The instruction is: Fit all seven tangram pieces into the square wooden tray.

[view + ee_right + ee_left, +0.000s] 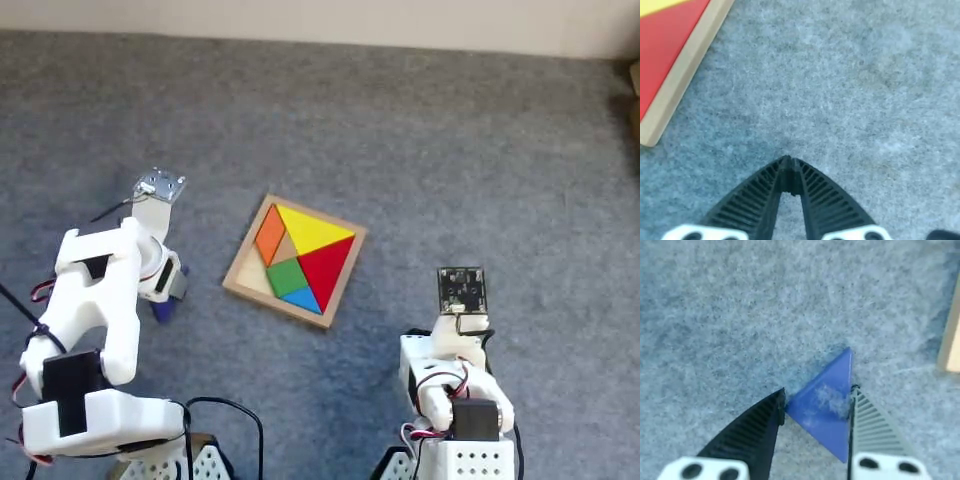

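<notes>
The square wooden tray [240, 272] lies mid-table, holding orange, yellow [312, 230], red [328, 267], green [286, 275], light blue and tan pieces. A dark blue triangle [827, 402] rests on the grey carpet to the tray's left, and it peeks out under the left arm in the high view [163, 308]. My left gripper [817, 394] has its fingers against two sides of that triangle, closing on it. My right gripper [789, 161] is shut and empty above the carpet, just off the tray's corner [682, 75], with the red piece [665, 42] inside the rim.
Grey carpet covers the whole table, with open room behind and to the right of the tray. The tray's edge [951, 337] stands a short way from the blue triangle. Both arm bases [100, 420] sit at the near edge.
</notes>
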